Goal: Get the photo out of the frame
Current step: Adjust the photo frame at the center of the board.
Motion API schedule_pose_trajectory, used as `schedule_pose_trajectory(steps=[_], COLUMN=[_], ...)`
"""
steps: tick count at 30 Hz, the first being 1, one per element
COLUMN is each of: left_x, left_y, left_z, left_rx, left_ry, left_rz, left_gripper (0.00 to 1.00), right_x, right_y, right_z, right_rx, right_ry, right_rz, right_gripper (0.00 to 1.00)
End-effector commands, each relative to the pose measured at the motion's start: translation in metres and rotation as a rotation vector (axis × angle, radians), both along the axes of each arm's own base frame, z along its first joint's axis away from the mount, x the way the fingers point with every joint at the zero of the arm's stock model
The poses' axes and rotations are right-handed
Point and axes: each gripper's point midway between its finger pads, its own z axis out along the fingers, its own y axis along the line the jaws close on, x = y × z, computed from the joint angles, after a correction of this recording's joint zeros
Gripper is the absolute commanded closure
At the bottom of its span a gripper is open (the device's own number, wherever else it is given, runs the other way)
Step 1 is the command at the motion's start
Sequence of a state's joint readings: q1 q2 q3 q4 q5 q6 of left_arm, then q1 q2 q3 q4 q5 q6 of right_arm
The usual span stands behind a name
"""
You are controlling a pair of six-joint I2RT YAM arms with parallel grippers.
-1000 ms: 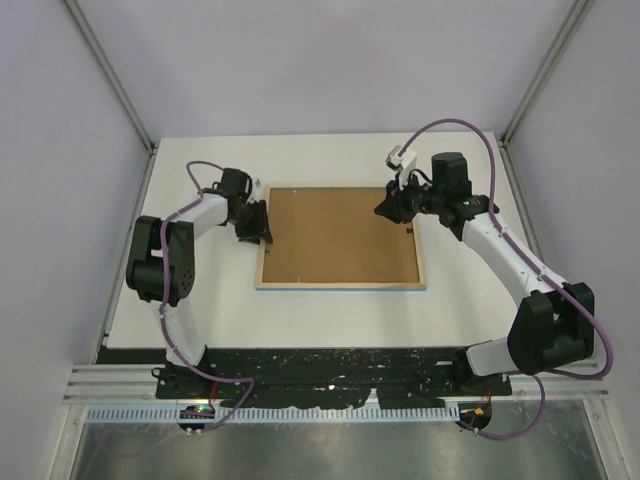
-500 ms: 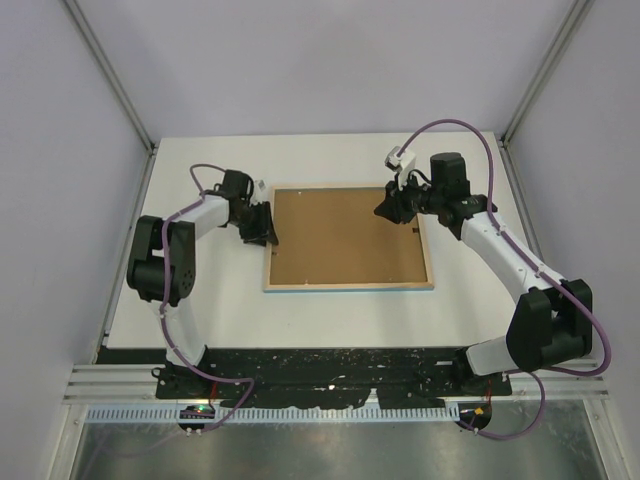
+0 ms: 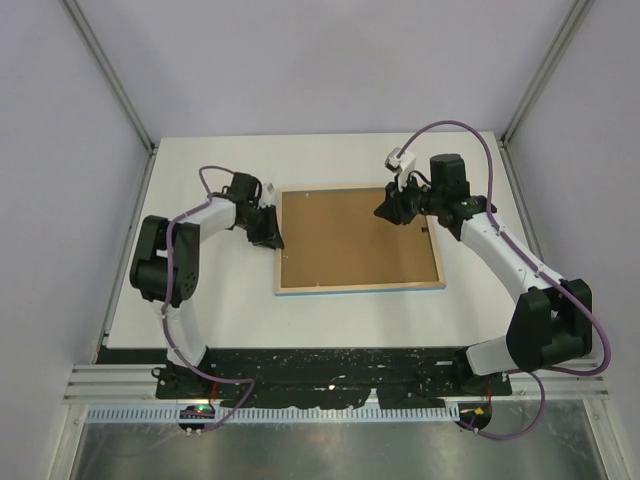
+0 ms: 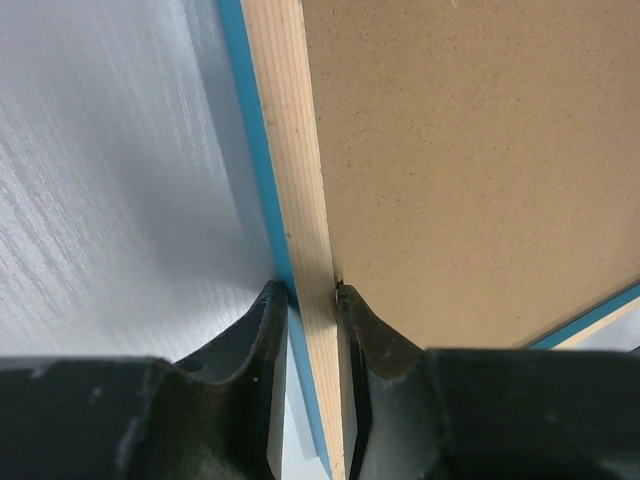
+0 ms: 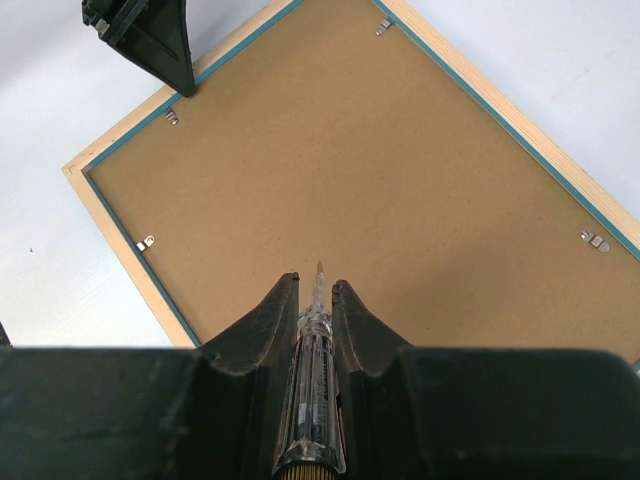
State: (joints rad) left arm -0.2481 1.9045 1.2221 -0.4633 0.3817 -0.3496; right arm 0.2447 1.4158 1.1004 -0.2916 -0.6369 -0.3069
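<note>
The frame (image 3: 360, 288) has slid to the right across the desk (image 3: 330, 160) since a second ago, and its near corner has swung a little further that way; your left arm has followed it, while the right arm has barely shifted.

The frame lies face down, its long axis running left to right, the brown backing board (image 3: 355, 240) upward; you cannot see the photo, which I judge to sit beneath that board, still inside the frame.

Your left fingers (image 4: 265, 330) straddle the frame's left rail, one against the blue outer edge and one against the inner edge by the board; they look clamped on that rail.

Your right fingers (image 5: 262, 325) are together on a clear-handled screwdriver (image 5: 312, 330), held over the far right part of the frame; its tip points across the board towards the left rail and hangs above bare board, touching no fastening that I can make out.

Small metal tabs (image 5: 147, 242) sit along the inside of the rails and hold the board in; one on the far rail already looks turned aside, so the job seems to be under way.

What the next move turns on: the tabs lie off to either side of the tip, not ahead of it; you would have to carry the screwdriver sideways to a rail, and the right arm is the nearer one for those by the frame's right end, while the left hand steadies the frame.
</note>
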Motion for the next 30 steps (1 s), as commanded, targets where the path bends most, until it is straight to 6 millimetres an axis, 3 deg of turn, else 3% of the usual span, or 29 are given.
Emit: schedule_pose_trajectory(steps=[1, 6, 12, 18, 20, 21, 22, 23, 24, 25, 30], left_x=[-0.004, -0.009, -0.012, -0.013, -0.008, -0.004, -0.001, 0.003, 0.008, 0.012, 0.028], left_y=[-0.019, -0.027, -0.037, -0.04, -0.038, -0.034, -0.031, -0.026, -0.022, -0.018, -0.012], left_z=[0.006, 0.008, 0.023, 0.039, 0.045, 0.048, 0.05, 0.05, 0.053, 0.054, 0.059], left_rx=[-0.044, -0.05, -0.055, -0.094, -0.082, -0.066, -0.056, -0.046, -0.04, -0.029, 0.002], left_ry=[-0.023, -0.031, -0.073, -0.127, -0.148, -0.161, -0.171, -0.18, -0.193, -0.203, -0.247], left_rz=[-0.048, -0.072, -0.091, -0.1, -0.1, -0.091, -0.086, -0.073, -0.062, -0.051, -0.06], left_gripper=[0.78, 0.79, 0.7, 0.6, 0.57, 0.55, 0.54, 0.52, 0.51, 0.51, 0.48], right_x=[0.005, 0.006, 0.019, 0.055, 0.068, 0.075, 0.081, 0.087, 0.092, 0.097, 0.118], right_y=[0.002, 0.003, 0.018, 0.035, 0.039, 0.043, 0.045, 0.048, 0.053, 0.059, 0.082], right_z=[0.011, 0.009, 0.002, 0.008, 0.013, 0.024, 0.017, 0.028, 0.018, 0.029, 0.023], right_rx=[0.017, 0.025, -0.037, -0.12, -0.129, -0.121, -0.132, -0.131, -0.145, -0.142, -0.157], right_ry=[-0.045, -0.034, -0.053, -0.088, -0.105, -0.128, -0.114, -0.133, -0.119, -0.138, -0.148], right_rz=[-0.003, -0.007, -0.025, -0.064, -0.069, -0.072, -0.071, -0.069, -0.061, -0.055, -0.041], right_gripper=[0.92, 0.92, 0.92, 0.92, 0.92, 0.92, 0.92, 0.92, 0.92, 0.92, 0.92])
